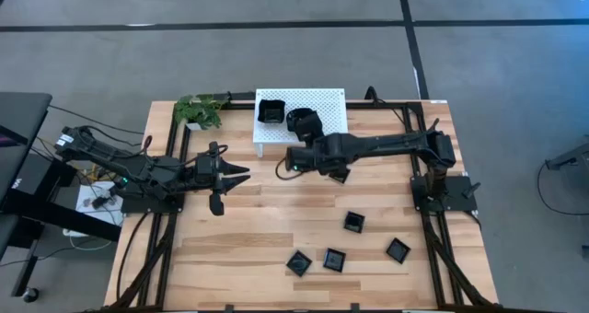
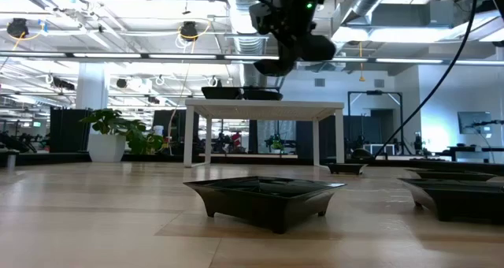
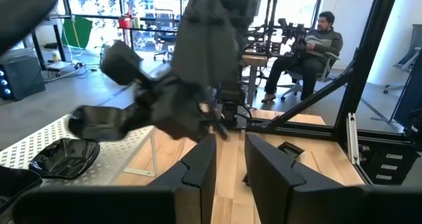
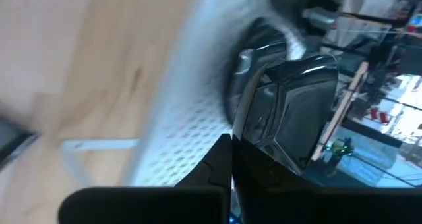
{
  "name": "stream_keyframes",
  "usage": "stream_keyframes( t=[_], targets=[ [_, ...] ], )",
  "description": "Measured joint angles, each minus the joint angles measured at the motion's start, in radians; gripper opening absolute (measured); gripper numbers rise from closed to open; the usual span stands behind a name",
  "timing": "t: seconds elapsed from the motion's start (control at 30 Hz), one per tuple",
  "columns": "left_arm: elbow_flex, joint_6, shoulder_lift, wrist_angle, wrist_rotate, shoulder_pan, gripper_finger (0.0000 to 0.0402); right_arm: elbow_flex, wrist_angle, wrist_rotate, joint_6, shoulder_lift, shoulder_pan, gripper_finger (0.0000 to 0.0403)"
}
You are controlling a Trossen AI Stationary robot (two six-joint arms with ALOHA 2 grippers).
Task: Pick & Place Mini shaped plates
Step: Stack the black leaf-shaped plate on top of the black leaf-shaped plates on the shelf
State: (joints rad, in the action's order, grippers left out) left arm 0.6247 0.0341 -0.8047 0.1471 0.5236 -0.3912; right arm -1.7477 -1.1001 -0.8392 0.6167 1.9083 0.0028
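Note:
My right gripper hangs over the white perforated rack at the table's far side, shut on a glossy black mini plate. That plate also shows in the left wrist view and the low view. A square plate and a wavy-rimmed plate rest on the rack top. Several more black plates lie flat on the near right of the table, such as one and another. My left gripper waits open, left of centre, pointing right. My right gripper pinches the black plate by its rim between the two fingers. The plate sticks out past the fingertips, lifted clear above the rack top, over the wavy-rimmed plate lying there.
A small potted plant stands at the far left corner beside the rack. Bare wood lies open in the table's middle. One plate sits under the right arm. A person sits beyond the table.

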Motion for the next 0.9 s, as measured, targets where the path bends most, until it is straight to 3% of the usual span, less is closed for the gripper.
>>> stream_keyframes(
  t=[0.17, 0.33, 0.73, 0.9],
  targets=[
    [0.000, 0.000, 0.000, 0.003, 0.000, 0.000, 0.0081, 0.000, 0.100, 0.024, 0.114, 0.000, -0.056, 0.0001],
    [0.000, 0.000, 0.000, 0.004, 0.000, 0.000, 0.0081, 0.000, 0.114, 0.201, 0.100, 0.000, -0.102, 0.0001],
    [0.000, 0.000, 0.000, 0.011, 0.000, 0.000, 0.0081, 0.000, 0.191, 0.241, 0.093, 0.000, -0.164, 0.0001],
    [0.000, 0.000, 0.000, 0.018, 0.000, 0.000, 0.0081, 0.000, 0.191, 0.263, 0.001, 0.006, -0.175, 0.0001]
  ],
)
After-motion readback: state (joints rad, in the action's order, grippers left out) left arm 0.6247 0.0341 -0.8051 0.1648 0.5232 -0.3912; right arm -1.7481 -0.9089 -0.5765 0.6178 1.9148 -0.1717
